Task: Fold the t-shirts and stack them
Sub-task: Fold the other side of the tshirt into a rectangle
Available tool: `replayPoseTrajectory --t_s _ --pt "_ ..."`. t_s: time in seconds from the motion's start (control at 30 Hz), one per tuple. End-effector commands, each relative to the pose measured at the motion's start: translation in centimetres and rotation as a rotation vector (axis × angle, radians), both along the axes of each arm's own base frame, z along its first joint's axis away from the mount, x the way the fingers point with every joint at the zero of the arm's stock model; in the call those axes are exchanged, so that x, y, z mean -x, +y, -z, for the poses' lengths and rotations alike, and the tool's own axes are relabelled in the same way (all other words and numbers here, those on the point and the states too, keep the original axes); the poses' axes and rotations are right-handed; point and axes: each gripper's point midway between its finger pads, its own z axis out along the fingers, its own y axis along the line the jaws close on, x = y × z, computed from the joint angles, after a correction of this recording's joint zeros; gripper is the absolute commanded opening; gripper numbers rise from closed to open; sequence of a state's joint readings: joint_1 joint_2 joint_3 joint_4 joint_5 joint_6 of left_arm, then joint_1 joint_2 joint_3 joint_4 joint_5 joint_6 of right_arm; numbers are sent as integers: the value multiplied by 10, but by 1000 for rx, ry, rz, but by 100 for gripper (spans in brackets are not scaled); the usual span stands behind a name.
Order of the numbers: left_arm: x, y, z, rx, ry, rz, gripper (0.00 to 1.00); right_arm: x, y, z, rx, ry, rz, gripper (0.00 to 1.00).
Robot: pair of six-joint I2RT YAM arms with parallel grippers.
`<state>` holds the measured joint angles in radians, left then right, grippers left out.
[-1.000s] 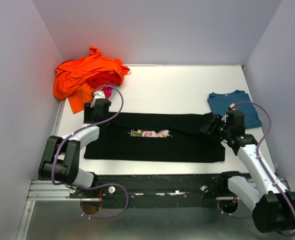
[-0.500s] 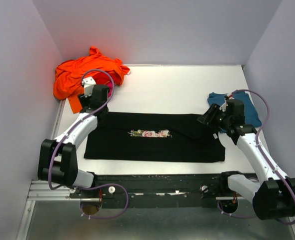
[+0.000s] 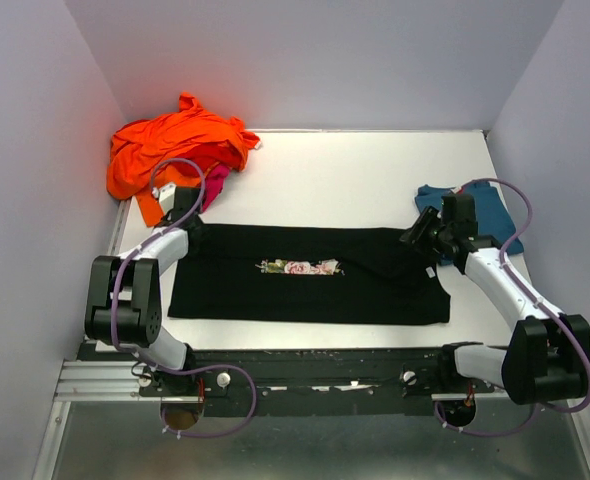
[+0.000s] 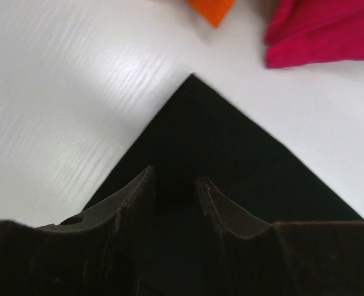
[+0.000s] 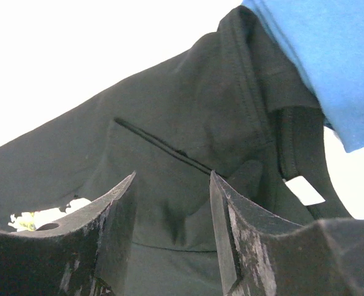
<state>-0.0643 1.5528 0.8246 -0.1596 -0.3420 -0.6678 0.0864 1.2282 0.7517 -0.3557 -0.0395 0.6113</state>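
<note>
We count four t-shirts on one white table [image 3: 355, 170]:

- one black t-shirt [image 3: 305, 275]
- one teal-blue t-shirt [image 3: 490, 212]
- one orange t-shirt [image 3: 175, 145]
- one magenta-pink t-shirt [image 3: 213, 185]

The black t-shirt bears one chest print [image 3: 298, 267].

We count two arms, the left arm [image 3: 140, 275] and the right arm [image 3: 505, 290]. Each ends in one pincer, the left pincer [image 4: 174, 179] and the right pincer [image 5: 173, 176]. Each pincer shows two fingers [image 5: 108, 228], four in all.

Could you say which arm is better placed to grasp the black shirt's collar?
Right: the right end effector hangs open over the black shirt collar; the left end effector is at the opposite corner.
</note>
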Motion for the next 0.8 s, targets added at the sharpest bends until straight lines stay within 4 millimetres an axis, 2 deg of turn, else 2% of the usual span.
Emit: replayPoseTrajectory --t_s 0.0,0.1,0.2,0.33,0.4,0.5,0.57,0.6,0.67,0.77 --pt "0 -3 13 124 -8 -32 45 13 -14 22 30 102 123 55" --pt "1 1 17 111 16 -50 45 29 -11 34 1 144 132 54" --pt "0 4 14 83 13 -44 46 43 -21 39 35 148 179 54" --pt "-1 3 -8 -23 -15 -29 48 52 -25 41 51 160 181 54" --pt "-4 -13 -25 -75 -36 10 49 54 -25 41 51 170 169 54" --pt "-10 -46 -48 -121 -78 93 51 53 -24 36 57 158 151 54" --pt "-16 -77 -63 -112 -120 180 53 52 -20 31 42 149 121 54" --pt "-20 -92 -69 -96 -139 220 53 53 -14 29 23 150 87 53" --pt "-31 -133 -77 -30 -163 362 53 58 4 31 -45 165 -4 52" --pt "-38 -183 -81 42 -145 498 53 76 22 40 -141 222 -46 50"
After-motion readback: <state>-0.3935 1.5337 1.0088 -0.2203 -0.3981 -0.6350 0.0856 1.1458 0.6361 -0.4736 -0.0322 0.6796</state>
